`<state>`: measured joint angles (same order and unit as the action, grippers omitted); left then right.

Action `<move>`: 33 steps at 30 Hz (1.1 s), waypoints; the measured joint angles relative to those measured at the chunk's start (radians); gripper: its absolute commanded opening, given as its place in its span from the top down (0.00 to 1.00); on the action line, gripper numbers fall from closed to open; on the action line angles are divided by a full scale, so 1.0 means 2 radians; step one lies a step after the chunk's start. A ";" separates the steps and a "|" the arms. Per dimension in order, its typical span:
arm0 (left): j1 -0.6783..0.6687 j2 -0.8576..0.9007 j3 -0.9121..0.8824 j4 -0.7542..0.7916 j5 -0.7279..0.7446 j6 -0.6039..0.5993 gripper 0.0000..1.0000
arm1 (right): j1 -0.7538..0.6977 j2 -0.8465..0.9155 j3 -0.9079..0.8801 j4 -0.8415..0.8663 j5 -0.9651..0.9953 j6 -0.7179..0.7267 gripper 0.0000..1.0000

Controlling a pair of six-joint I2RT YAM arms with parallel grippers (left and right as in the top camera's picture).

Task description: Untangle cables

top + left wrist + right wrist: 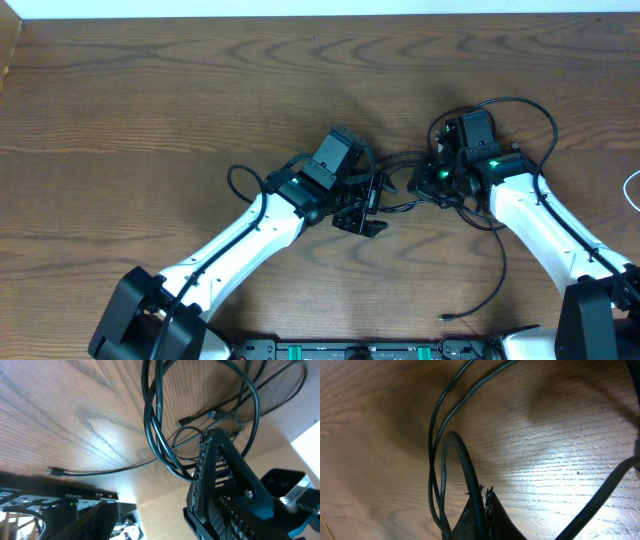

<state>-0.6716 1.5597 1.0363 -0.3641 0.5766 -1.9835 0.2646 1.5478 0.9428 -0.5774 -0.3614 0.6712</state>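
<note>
– Jaws, right side: condition?
– Clenched on one black cable (470,470). In the right wrist view the strand runs straight into the closed fingertips (495,520).
– Left jaws?
– Parted. Several black loops (152,420) hang above the tabletop (75,420) in the gap, close beside the ribbed finger (212,475). None is pinched, as far as shows.
– Item: cables (410,188). Location?
– Knot at mid-tabletop, between the two wrists. One wide loop (520,99) arcs round the right wrist. One tail (503,262) trails toward the near edge and ends in a small plug (445,318). White cable (627,188): a sliver at the right edge, well apart from the knot.
– Done?
– Little, by my reading. Only the white one and that tail lie free.
– Outstanding?
– Black strands cross and overlap at the centre, and the number of cords there cannot be counted. Judged early in the task: the knot itself is not yet separated.
</note>
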 measured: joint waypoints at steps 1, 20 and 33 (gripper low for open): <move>-0.001 0.000 0.000 -0.005 -0.004 -0.005 0.39 | 0.000 0.000 0.000 0.000 0.000 0.000 0.98; -0.001 0.056 0.000 0.042 -0.018 -0.020 0.49 | 0.000 0.000 0.000 -0.001 0.001 0.000 0.98; -0.015 0.056 0.000 0.042 -0.026 -0.020 0.55 | 0.000 0.000 0.000 -0.005 0.002 0.001 0.99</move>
<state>-0.7021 1.6714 1.0363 -0.2794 0.5247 -2.0235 0.2649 1.5478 0.9428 -0.5869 -0.3584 0.6735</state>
